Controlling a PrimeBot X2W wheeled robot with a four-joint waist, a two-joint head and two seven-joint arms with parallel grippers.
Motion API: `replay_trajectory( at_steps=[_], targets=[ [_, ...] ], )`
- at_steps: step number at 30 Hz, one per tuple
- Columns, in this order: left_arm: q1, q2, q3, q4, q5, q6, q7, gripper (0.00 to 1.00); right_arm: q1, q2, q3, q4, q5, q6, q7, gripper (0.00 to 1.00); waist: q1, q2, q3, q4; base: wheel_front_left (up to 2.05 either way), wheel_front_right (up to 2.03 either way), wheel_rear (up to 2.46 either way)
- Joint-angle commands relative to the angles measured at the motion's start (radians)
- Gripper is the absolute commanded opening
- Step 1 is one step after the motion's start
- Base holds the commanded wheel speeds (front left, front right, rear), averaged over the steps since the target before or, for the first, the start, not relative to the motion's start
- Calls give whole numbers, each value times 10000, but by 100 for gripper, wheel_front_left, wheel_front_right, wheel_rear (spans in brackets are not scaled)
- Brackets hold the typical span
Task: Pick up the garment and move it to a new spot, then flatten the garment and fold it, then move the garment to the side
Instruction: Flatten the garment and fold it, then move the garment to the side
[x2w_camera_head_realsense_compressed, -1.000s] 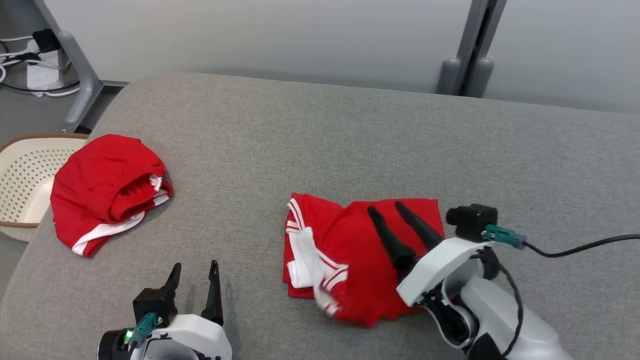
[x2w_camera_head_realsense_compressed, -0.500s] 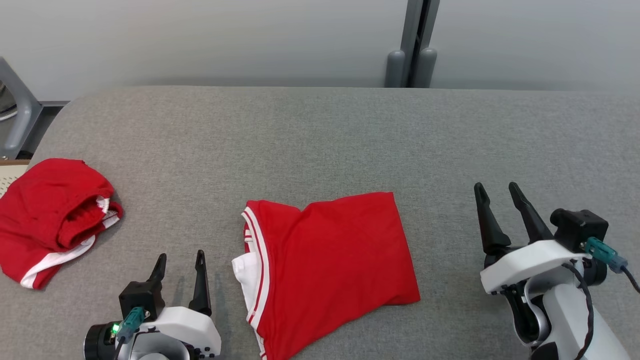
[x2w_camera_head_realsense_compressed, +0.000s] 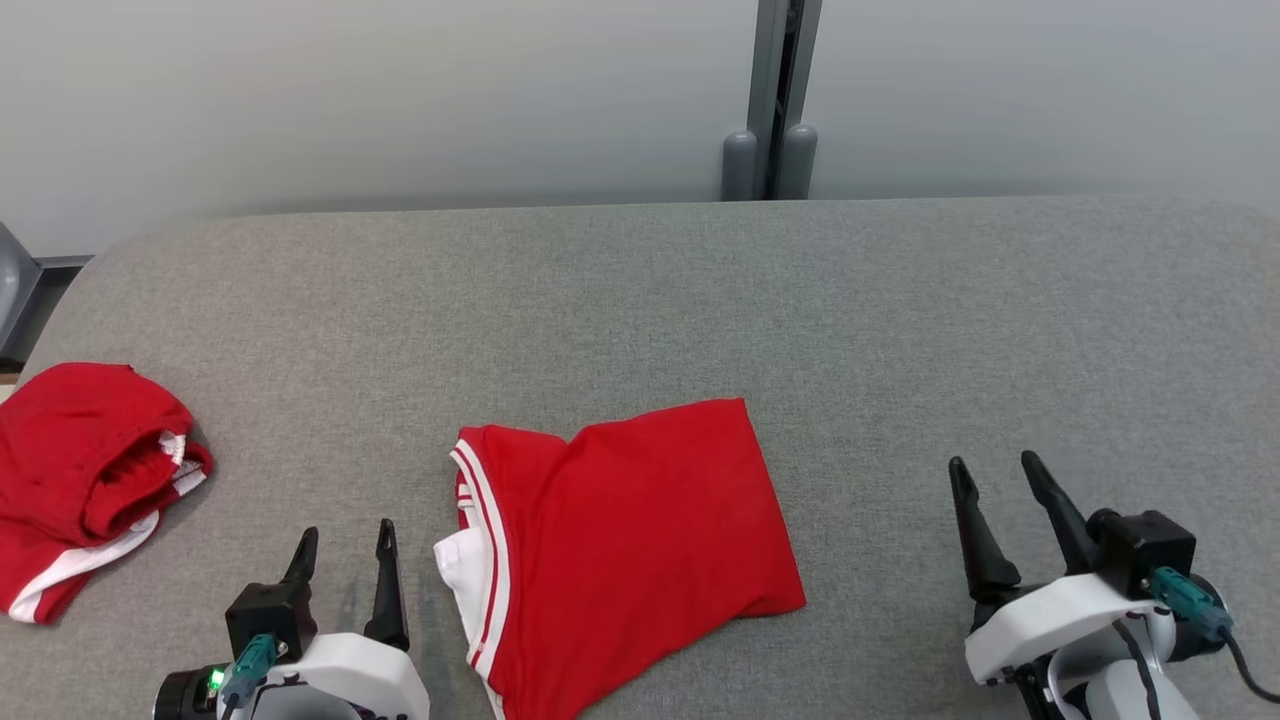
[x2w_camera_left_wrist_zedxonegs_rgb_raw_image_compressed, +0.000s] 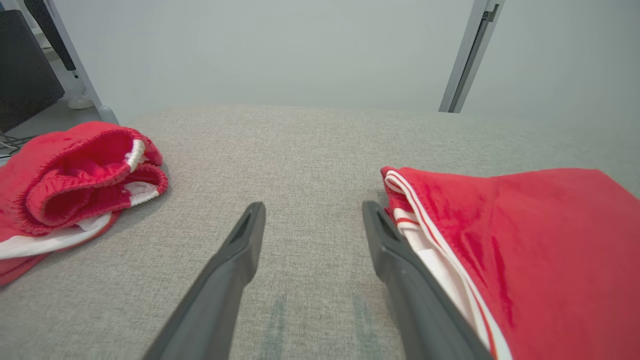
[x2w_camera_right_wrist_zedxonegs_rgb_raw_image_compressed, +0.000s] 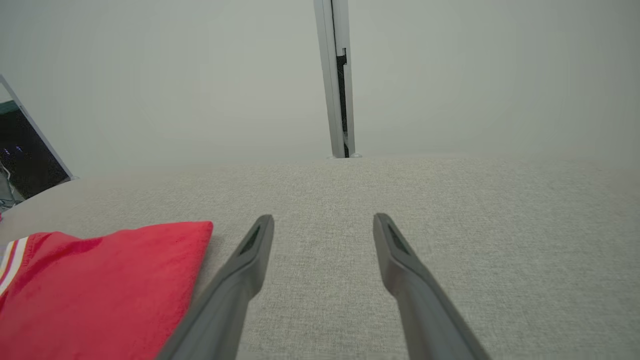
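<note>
A folded red garment (x2w_camera_head_realsense_compressed: 620, 540) with white trim lies front and centre on a grey padded table (x2w_camera_head_realsense_compressed: 700, 290). The left gripper (x2w_camera_head_realsense_compressed: 348, 530) sits just beside its striped edge. The right gripper (x2w_camera_head_realsense_compressed: 993, 462) is well apart on the other side. Both have jaws spread wide, holding nothing. A bunched red garment (x2w_camera_head_realsense_compressed: 80, 480) lies far left.

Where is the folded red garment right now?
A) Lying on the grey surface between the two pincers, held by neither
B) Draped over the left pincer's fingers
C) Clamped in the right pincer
A: the folded garment lies flat on the grey surface between the left pincer and the right pincer, both open with nothing between their fingers.
</note>
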Motion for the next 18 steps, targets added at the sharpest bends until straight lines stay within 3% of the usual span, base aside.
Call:
replay_trajectory(
  at_steps=[1, 18],
  targets=[
    [125, 48, 69, -60, 99, -29, -20, 100, 206, -26, 61, -67, -29, 0, -10, 100, 0, 0, -113, -56, 0, 0, 0],
    [1162, 47, 279, -676, 355, 100, -20, 100, 1086, -30, 283, -246, 218, 0, -10, 100, 0, 0, -734, -171, 0, 0, 0]
  ],
)
